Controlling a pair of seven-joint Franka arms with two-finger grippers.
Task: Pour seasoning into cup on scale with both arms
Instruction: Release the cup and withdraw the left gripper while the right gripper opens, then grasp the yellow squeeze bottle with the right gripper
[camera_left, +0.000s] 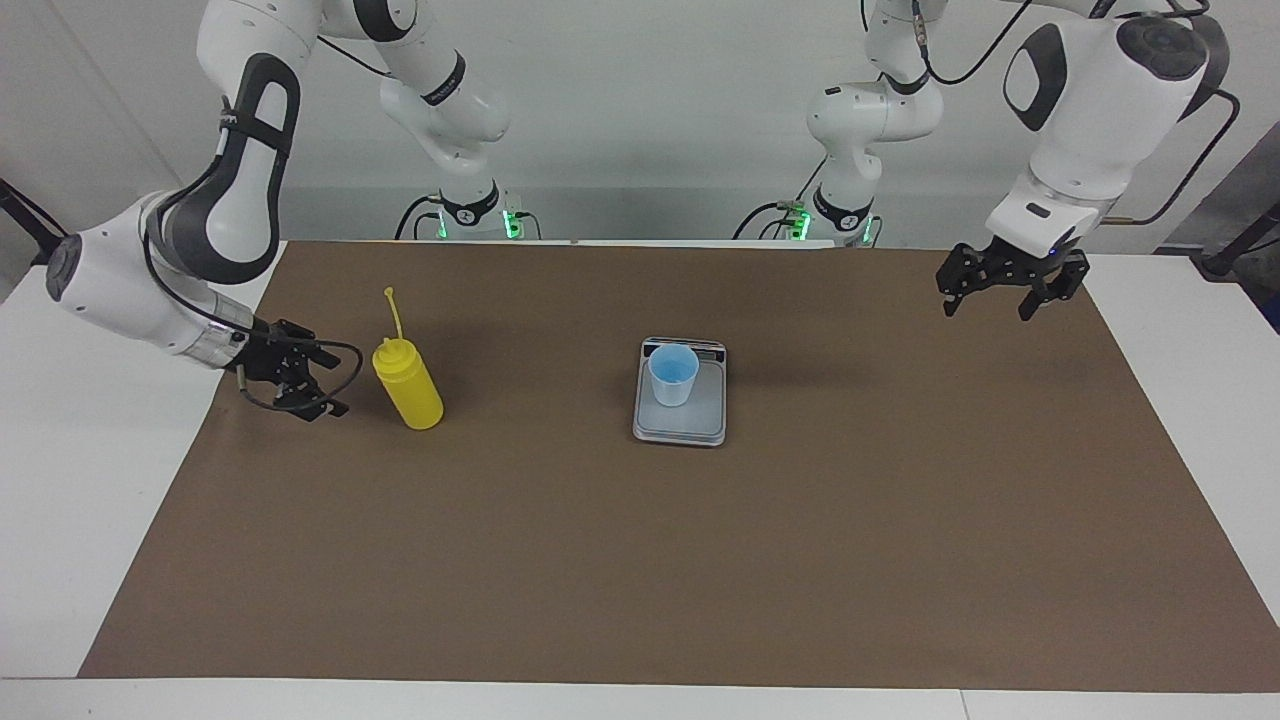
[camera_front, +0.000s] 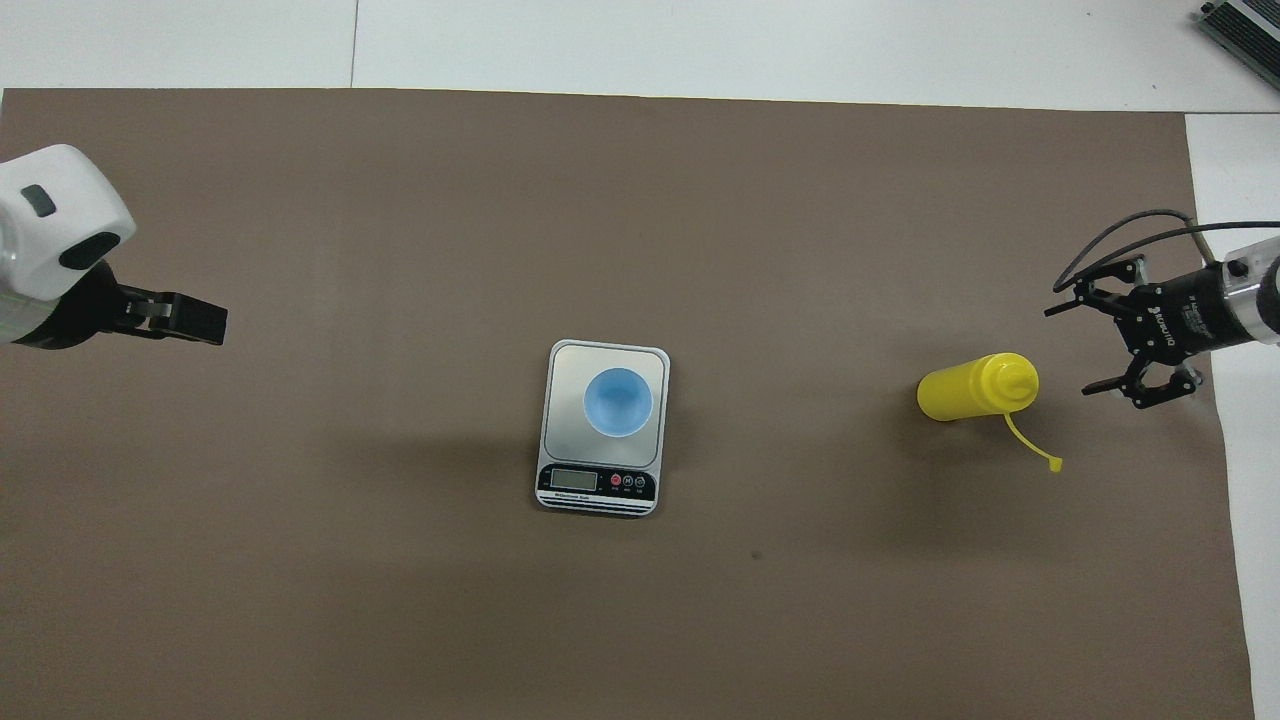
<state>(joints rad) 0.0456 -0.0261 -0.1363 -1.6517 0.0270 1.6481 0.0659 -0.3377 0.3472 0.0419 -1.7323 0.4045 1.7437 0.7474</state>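
The yellow seasoning bottle (camera_left: 408, 385) stands upright on the brown mat toward the right arm's end of the table, its cap strap (camera_left: 395, 310) sticking up; it also shows in the overhead view (camera_front: 975, 390). My right gripper (camera_left: 328, 382) is open and low beside the bottle, a short gap away, fingers pointing at it; in the overhead view (camera_front: 1075, 348) the jaws stand wide. The light blue cup (camera_left: 673, 375) stands upright on the scale (camera_left: 690, 418) mid-table, as the overhead view shows for cup (camera_front: 618, 402) and scale (camera_front: 570, 365). My left gripper (camera_left: 988, 308) is open, empty, raised over the mat's edge at the left arm's end (camera_front: 190, 320).
A brown mat (camera_left: 640, 560) covers most of the white table (camera_left: 80, 480). The scale's dark display strip (camera_front: 597, 482) is on its edge nearer the robots. Only the bottle and the scale with the cup stand on the mat.
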